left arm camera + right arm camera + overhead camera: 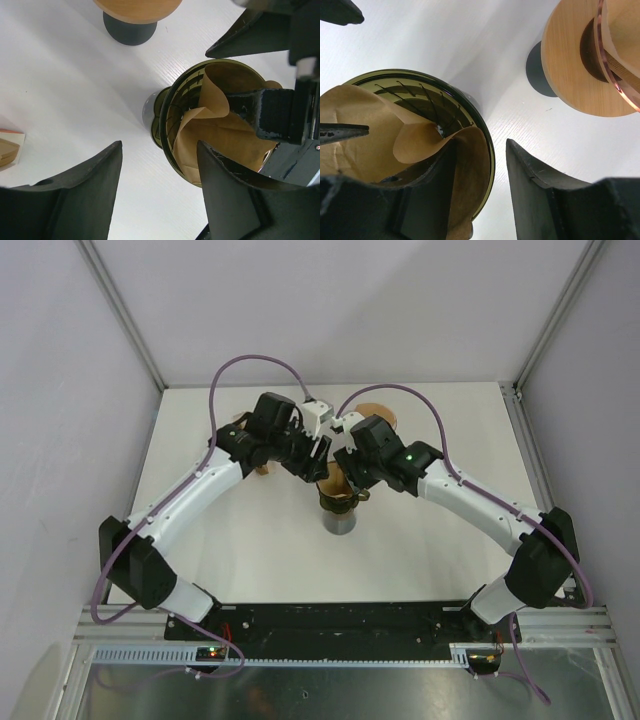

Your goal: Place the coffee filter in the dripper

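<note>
The dark olive glass dripper [338,504] stands on a grey base mid-table. The brown paper coffee filter [331,481] sits inside it, crumpled and folded inward, as the left wrist view [220,135] and the right wrist view [375,135] show. My right gripper [481,145] is open and straddles the dripper's rim [487,145], with one finger inside against the filter and the other outside. My left gripper [159,145] is open and empty just above the dripper [172,107], with one finger over its near rim. Both grippers meet over it in the top view.
A round wooden stand [570,60] on a black foot, with a pinkish glass ring and paper in it, stands just behind the dripper [376,418]. A small stack of brown filters [7,150] lies at the back left [245,425].
</note>
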Controlling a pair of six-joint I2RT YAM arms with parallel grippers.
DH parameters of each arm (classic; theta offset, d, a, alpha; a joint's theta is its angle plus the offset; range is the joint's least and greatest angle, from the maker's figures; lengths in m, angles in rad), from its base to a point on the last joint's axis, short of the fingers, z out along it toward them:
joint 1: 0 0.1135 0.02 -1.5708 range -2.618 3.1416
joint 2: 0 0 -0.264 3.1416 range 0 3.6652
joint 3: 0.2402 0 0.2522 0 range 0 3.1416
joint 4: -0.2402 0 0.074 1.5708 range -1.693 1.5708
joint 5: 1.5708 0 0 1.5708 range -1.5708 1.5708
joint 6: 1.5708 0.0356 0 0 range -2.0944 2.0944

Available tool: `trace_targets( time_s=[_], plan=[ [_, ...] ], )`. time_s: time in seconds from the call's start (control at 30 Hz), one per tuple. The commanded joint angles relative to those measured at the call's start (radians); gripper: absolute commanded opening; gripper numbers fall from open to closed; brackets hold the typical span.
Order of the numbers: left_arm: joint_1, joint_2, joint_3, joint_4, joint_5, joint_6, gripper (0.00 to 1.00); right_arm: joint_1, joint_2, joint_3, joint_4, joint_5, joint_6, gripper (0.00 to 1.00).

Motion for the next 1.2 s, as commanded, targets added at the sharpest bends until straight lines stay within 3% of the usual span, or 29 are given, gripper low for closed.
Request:
trace_targets(
  time_s=[0.0,0.73,1.17],
  plan=[
    [-0.001,-0.034,0.031,0.01,0.015,0.023,0.66,0.004,-0.027,-0.007,-0.003,0.014,-0.014,0.49],
    [0.0,0.004,0.029,0.01,-0.019,0.031,0.63,-0.03,-0.118,-0.007,0.062,-0.118,-0.013,0.53],
    [-0.001,-0.012,0.07,0.01,-0.016,0.038,0.69,-0.048,-0.16,-0.006,0.078,-0.12,-0.016,0.56]
  ],
)
